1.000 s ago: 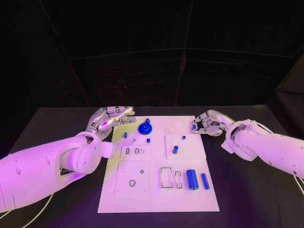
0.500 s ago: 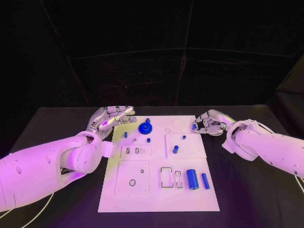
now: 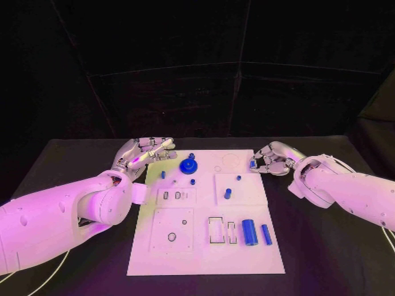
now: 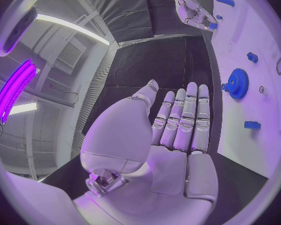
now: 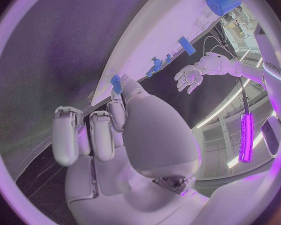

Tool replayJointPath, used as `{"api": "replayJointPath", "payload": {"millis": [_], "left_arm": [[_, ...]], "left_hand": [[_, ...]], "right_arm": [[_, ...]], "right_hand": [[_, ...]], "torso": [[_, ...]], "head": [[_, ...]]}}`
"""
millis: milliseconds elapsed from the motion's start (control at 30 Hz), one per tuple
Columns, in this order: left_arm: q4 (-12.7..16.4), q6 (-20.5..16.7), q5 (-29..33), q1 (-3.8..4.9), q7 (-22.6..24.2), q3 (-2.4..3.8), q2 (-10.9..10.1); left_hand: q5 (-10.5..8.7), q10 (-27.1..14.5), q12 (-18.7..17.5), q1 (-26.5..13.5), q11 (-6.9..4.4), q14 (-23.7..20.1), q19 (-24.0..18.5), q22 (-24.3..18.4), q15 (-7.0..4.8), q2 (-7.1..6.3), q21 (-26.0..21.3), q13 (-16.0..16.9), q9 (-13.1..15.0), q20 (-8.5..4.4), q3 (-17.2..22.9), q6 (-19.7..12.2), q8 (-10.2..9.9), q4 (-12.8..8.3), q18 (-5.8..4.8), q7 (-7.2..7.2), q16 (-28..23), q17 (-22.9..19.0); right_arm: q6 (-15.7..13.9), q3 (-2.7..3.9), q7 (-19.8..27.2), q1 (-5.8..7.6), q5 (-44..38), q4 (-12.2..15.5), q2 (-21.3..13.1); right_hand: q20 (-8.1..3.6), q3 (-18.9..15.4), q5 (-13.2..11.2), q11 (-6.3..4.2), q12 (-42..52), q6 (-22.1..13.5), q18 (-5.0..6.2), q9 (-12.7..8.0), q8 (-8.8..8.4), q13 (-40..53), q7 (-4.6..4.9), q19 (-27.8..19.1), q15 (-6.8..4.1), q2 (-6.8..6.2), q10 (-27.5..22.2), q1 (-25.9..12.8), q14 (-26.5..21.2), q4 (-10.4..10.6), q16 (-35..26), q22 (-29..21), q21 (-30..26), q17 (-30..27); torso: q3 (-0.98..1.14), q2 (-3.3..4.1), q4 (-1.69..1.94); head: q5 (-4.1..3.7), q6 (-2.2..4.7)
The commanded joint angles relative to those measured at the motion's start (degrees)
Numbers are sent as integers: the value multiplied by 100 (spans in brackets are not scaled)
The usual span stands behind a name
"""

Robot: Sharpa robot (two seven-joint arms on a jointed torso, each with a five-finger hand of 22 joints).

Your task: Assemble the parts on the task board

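Note:
The white task board lies in the middle of the black table. At its far right corner my right hand pinches a small blue part between thumb and a finger, just above the board's edge; the same part is clear in the right wrist view. My left hand hovers flat and open at the far left corner, fingers stretched out toward the blue gear, holding nothing. The left wrist view has the gear beyond the fingertips and the right hand farther off.
Near the board's front right lie a thick blue cylinder and a thinner one. Small blue pegs stand mid-board, with rectangular and round slots around them. Black table borders the board on both sides.

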Motion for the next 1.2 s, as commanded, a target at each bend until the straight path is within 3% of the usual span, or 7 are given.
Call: {"api": "replayJointPath", "payload": {"millis": [33,200,367,567,733,933,1200], "left_arm": [[11,69,-7,6,48,5,-3],[19,70,-7,6,47,5,-20],[35,65,-7,8,46,6,-46],[-12,73,-7,8,42,6,-28],[-40,81,-6,8,38,6,3],[-80,76,108,9,33,5,66],[-196,59,222,10,37,6,127]], "left_hand": [[33,-37,-38,29,-7,12,39,-9,8,44,-17,-3,-1,-2,-3,-35,-35,-42,36,38,-36,-8],[34,-37,-40,33,-8,14,41,-11,7,48,-18,-3,-1,-3,6,-35,-36,-49,37,36,-37,-8],[34,-36,-40,34,-8,15,41,-12,7,49,-18,-3,-1,-3,8,-34,-36,-51,37,36,-37,-8],[34,-35,-40,34,-9,15,42,-12,7,50,-19,-3,-1,-3,10,-34,-36,-52,37,36,-37,-8],[34,-35,-40,34,-9,16,42,-13,7,51,-19,-3,-1,-3,11,-34,-36,-53,37,35,-37,-8],[34,-35,-40,34,-9,16,42,-13,7,51,-19,-3,-1,-3,11,-34,-36,-53,37,35,-37,-8],[34,-29,-39,37,-12,21,45,-14,5,55,-19,-2,0,-4,20,-29,-34,-60,38,33,-37,-7]], "right_arm": [[-335,1,-50,7,-34,41,9],[-604,2,-190,8,-39,256,-42],[-736,6,-476,16,-84,752,-192],[-756,10,-882,60,-96,1394,-265],[-800,11,-1302,97,-307,1901,-143],[-800,8,-1719,105,-732,2060,333],[-565,-6,-2001,66,-1060,1780,1010]], "right_hand": [[-41,35,19,-112,21,200,3,26,30,9,-113,1,-49,93,66,-8,414,-6,19,588,41,594],[-53,46,13,-121,27,219,-1,32,40,17,-124,14,-59,105,78,-40,417,-3,24,605,49,605],[-64,45,4,-128,28,221,-4,33,40,20,-129,24,-67,101,87,-89,417,6,22,617,54,604],[-74,43,-15,-133,17,217,-4,34,36,14,-133,25,-74,96,90,-151,414,20,14,618,54,589],[-80,64,-5,-141,9,221,-8,36,36,9,-142,38,-80,113,93,-162,412,15,8,635,61,580],[-88,98,15,-150,0,229,-13,39,39,4,-152,53,-89,132,97,-155,408,-8,-3,654,70,561],[-92,105,4,-153,-25,229,-13,40,38,-16,-153,54,-92,120,87,-158,403,-21,-17,655,71,534]], "torso": [[3,-1,-2],[-2,-10,-5],[-14,-22,-3],[-39,-89,1],[-63,-158,9],[-100,-226,31],[-142,-291,81]], "head": [[4,3],[2,16],[-12,42],[25,21],[52,-46],[145,-88],[198,-169]]}}
